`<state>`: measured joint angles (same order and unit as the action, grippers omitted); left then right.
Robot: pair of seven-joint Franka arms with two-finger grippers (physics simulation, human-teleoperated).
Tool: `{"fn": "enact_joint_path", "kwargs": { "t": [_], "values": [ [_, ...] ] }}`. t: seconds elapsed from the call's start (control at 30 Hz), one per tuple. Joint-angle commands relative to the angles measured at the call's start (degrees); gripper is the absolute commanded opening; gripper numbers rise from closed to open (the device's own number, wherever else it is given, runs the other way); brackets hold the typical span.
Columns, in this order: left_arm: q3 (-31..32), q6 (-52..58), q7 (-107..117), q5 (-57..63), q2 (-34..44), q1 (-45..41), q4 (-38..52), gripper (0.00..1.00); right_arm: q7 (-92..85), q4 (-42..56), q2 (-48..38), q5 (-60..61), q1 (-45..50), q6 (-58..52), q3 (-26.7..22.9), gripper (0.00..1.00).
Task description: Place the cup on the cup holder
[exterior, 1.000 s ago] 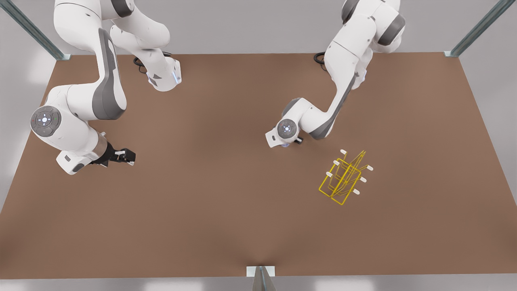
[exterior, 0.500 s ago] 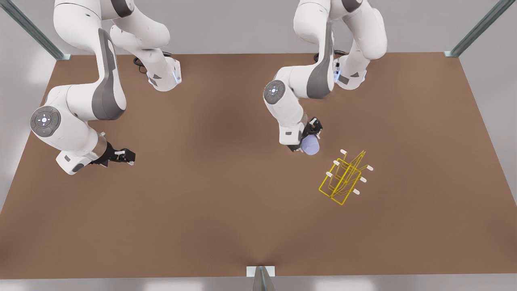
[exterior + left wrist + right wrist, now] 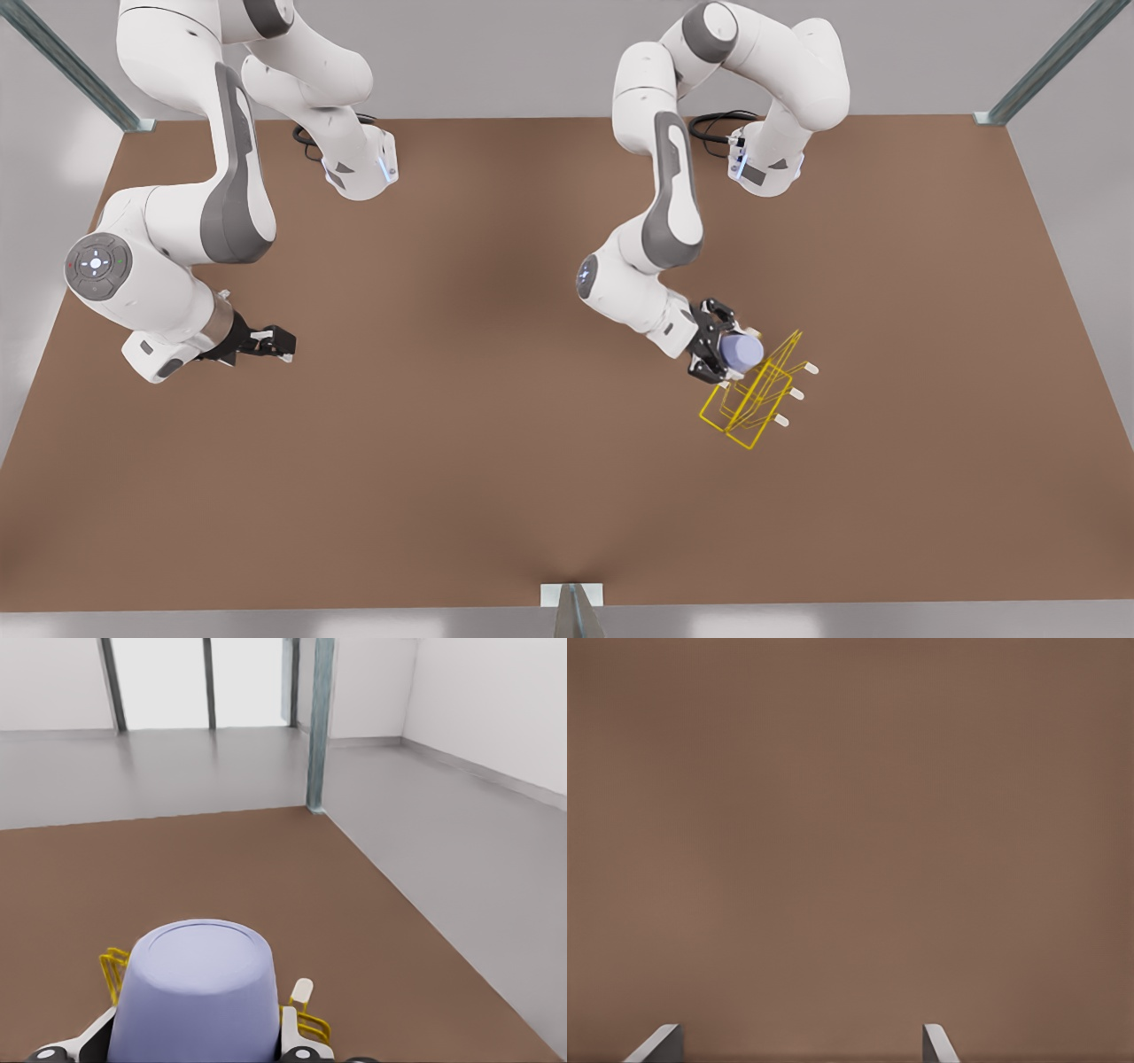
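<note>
The lavender-blue cup [image 3: 742, 351] is upside down in my left gripper [image 3: 735, 356], which is shut on it at the front view's right. Its closed bottom faces up, and it touches or overlaps the yellow wire cup holder's upper pegs. In the left wrist view the cup [image 3: 197, 992] sits between the fingers of the left gripper [image 3: 182, 1052], with the cup holder's wires [image 3: 113, 967] and a white-tipped peg [image 3: 302, 990] just behind. My right gripper [image 3: 275, 341] waits open over bare table at the front view's left; its fingertips [image 3: 660, 1045] stand far apart.
The brown table [image 3: 443, 461] spreads wide around the holder. Metal posts stand at the far corners [image 3: 992, 115] and a bracket [image 3: 571, 595] sits at the near edge. The arm bases [image 3: 359, 168] stand along the far edge.
My left arm has swung toward the front view's right and down, carrying the cup from mid-table to the cup holder's pegs. The right arm has not moved.
</note>
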<state>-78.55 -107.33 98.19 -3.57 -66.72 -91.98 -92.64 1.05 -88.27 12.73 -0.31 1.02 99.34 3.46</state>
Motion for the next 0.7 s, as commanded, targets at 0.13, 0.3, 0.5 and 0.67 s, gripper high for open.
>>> {"fn": "enact_joint_path", "kwargs": {
  "t": [0.13, 0.3, 0.5, 0.67],
  "values": [
    [2.53, -5.70, 39.62, 4.97, -2.44, 2.16, 0.09, 0.85, -0.17, 0.03, 0.01, 0.04, -0.06, -0.02, -0.03, 1.00],
    [2.53, -5.79, 37.86, 5.06, -3.85, 2.25, 0.18, 0.85, -0.17, 0.03, 0.01, 0.04, -0.06, -0.02, -0.03, 1.00],
    [2.79, -5.26, 19.85, 5.32, -3.76, 2.42, 0.09, 0.85, -0.17, -0.06, 0.01, -0.05, -0.06, -0.02, -0.03, 1.00],
    [5.51, -4.91, 9.21, 4.62, -2.36, 2.33, 0.18, 0.85, -0.26, -0.06, 0.01, -0.05, -0.06, -0.11, -0.21, 1.00]
  ]
}}
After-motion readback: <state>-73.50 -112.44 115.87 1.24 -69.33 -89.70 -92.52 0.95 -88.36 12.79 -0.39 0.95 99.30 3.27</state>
